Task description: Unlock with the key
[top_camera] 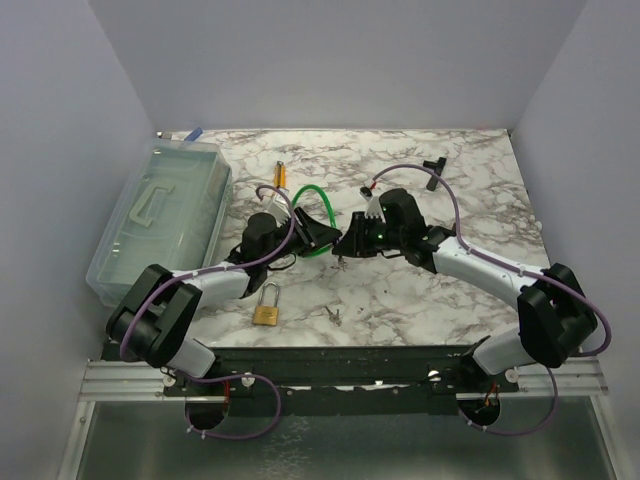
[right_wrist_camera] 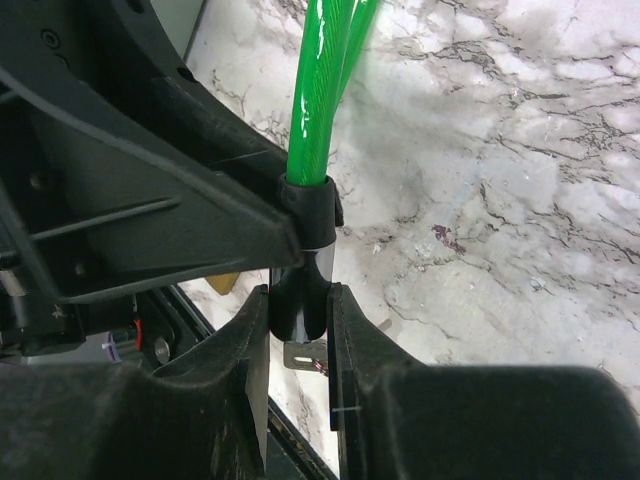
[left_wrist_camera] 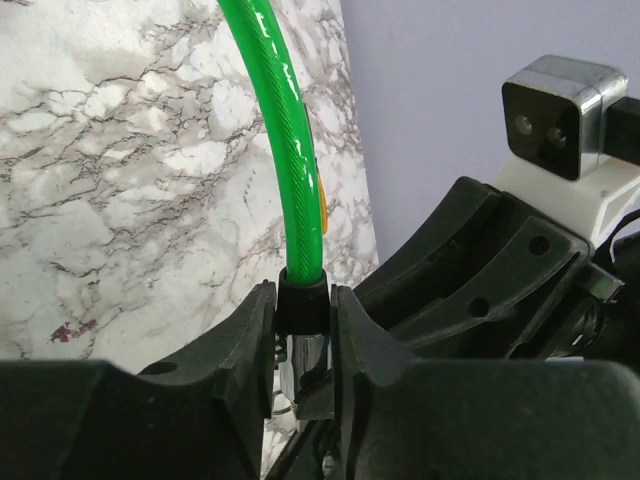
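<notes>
Key (top_camera: 333,316) is picked up by the top view only: flat on the marble table (top_camera: 470,190), right of the brass padlock (top_camera: 265,306), apart from both arms. Wrist views add grip detail: left gripper (left_wrist_camera: 301,310) is opening around the black collar of the green cable lock (left_wrist_camera: 290,150). Right gripper (right_wrist_camera: 298,312) is clamped on its black barrel end.

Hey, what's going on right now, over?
Left gripper: opening around green cable lock; right gripper: shut on it. Key loose on table, unheld. Brass padlock beside it, apart.
</notes>
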Controlling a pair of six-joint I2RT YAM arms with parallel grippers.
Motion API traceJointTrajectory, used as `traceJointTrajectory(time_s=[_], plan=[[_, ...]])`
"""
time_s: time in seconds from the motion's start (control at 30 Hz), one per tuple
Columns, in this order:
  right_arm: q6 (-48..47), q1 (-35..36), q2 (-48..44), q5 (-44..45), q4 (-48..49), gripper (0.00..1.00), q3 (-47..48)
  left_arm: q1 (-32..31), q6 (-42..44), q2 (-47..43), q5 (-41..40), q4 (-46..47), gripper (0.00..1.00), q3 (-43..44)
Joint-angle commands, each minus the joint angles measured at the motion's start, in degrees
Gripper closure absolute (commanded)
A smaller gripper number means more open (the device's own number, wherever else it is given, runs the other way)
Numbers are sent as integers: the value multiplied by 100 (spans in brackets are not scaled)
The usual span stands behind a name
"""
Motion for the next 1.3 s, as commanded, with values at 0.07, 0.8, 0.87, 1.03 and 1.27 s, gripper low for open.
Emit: traceJointTrajectory(time_s=[0.07, 0.8, 0.87, 1.03, 1.27], plan=[[-59, 30, -31, 266, 90, 98, -51, 6, 255, -166, 138, 52, 42, 49], [-3, 30, -207, 669, -29, 100, -254, -312, 3653, -1775, -2513, -4499, 29, 1253], [-33, 30, -214, 716, -71, 100, -244, -517, 3951, -1843, -2952, -4507, 30, 1170], [-100, 30, -206, 753, -167, 99, -211, -921, 5050, -2094, -3113, -3826, 37, 521], [-152, 17, -234, 670, -137, 100, -316, -1176, 6246, -1649, -2180, -3740, 36, 431]])
